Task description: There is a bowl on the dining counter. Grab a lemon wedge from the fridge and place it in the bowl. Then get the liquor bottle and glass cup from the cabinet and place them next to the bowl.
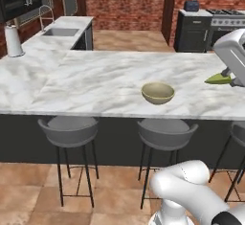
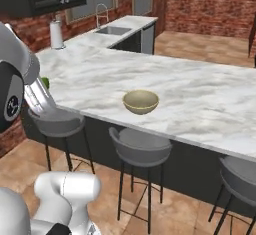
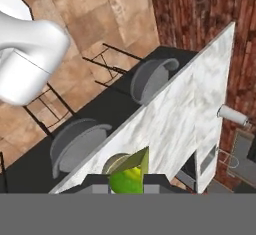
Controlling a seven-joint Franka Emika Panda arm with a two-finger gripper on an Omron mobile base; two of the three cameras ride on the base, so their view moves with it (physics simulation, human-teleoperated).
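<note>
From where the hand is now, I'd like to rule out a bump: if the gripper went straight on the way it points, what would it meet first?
Probably the bowl. In the hand view it sits just behind the lemon wedge held in the gripper, on the dining counter. Depth is unclear, so the counter's near edge might come first.

Even, flat rendered light (no hard shadows), slightly soft, low-resolution detail.

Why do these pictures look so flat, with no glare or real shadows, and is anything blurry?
Left base view: even light, no glare on the counter, bowl barely shadowed. Right base view: same flat light, edges slightly soft. Hand view: rolled sideways, the lemon wedge close up between the jaws, fairly sharp.
</note>
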